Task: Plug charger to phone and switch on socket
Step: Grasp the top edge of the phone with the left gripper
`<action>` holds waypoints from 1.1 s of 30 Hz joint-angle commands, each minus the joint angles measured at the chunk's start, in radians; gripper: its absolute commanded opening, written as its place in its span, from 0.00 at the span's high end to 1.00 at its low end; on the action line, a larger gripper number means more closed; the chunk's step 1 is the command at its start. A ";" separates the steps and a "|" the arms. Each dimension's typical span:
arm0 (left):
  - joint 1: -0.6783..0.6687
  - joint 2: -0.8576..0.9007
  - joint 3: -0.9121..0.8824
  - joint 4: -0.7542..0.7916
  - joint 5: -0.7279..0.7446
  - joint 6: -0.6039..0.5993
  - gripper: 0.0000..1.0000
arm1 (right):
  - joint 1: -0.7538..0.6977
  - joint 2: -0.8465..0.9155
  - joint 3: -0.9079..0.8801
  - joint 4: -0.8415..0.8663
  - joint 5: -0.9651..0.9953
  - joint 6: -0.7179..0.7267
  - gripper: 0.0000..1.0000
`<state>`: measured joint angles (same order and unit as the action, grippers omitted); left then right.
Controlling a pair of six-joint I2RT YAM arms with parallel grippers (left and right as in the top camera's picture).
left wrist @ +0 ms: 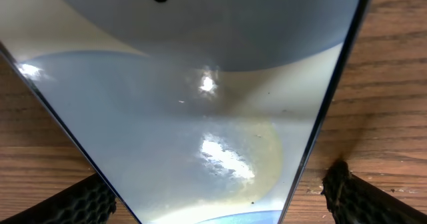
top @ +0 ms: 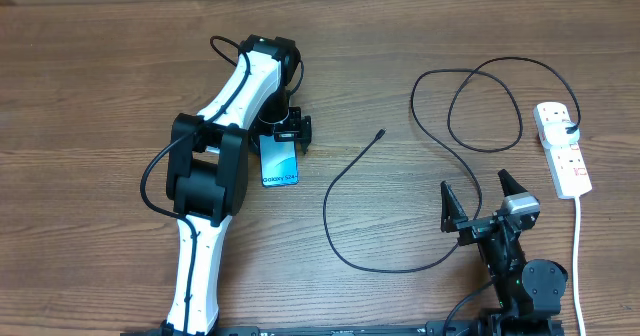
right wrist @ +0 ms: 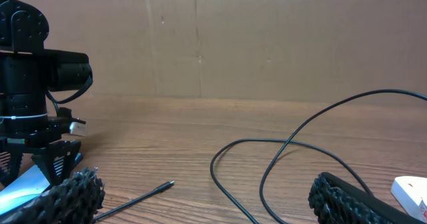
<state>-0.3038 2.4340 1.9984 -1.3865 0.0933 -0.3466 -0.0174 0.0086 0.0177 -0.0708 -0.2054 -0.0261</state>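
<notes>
The phone [top: 280,164] lies flat on the table with its blue screen up. It fills the left wrist view [left wrist: 200,104]. My left gripper [top: 287,131] is over the phone's far end, open, with a finger on each side of the phone [left wrist: 213,207]. The charger [top: 335,226] is a black cable lying in loops across the table. Its free connector tip [top: 381,133] lies right of the phone and also shows in the right wrist view [right wrist: 170,183]. Its other end reaches the white plug in the socket [top: 562,148]. My right gripper [top: 478,198] is open and empty [right wrist: 213,207], near the cable.
The strip's white cord [top: 578,256] runs down to the table's front edge at the right. A brown wall [right wrist: 267,37] stands behind the table. The left arm [top: 215,166] stretches from the front edge up to the phone.
</notes>
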 commanded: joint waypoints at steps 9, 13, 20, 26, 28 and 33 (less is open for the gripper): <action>-0.004 0.063 -0.048 0.009 -0.052 -0.024 0.02 | 0.005 -0.006 -0.010 0.005 0.002 -0.005 0.00; -0.005 0.063 -0.060 0.003 -0.098 -0.025 0.02 | 0.005 -0.006 -0.010 0.005 0.002 -0.005 0.00; -0.004 0.063 -0.148 0.054 -0.097 -0.027 0.03 | 0.005 -0.006 -0.010 0.005 0.003 -0.005 0.00; -0.002 0.063 -0.149 0.056 -0.097 -0.027 0.00 | 0.005 -0.006 -0.010 0.005 0.002 -0.005 0.00; -0.002 0.063 -0.149 0.055 -0.098 -0.027 0.00 | 0.005 -0.006 -0.010 0.005 0.002 -0.005 0.00; 0.000 0.063 -0.150 0.042 -0.135 -0.027 0.00 | 0.005 -0.006 -0.010 0.005 0.003 -0.005 0.00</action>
<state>-0.3035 2.3936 1.9221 -1.3422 0.0856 -0.3614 -0.0170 0.0082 0.0177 -0.0708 -0.2054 -0.0269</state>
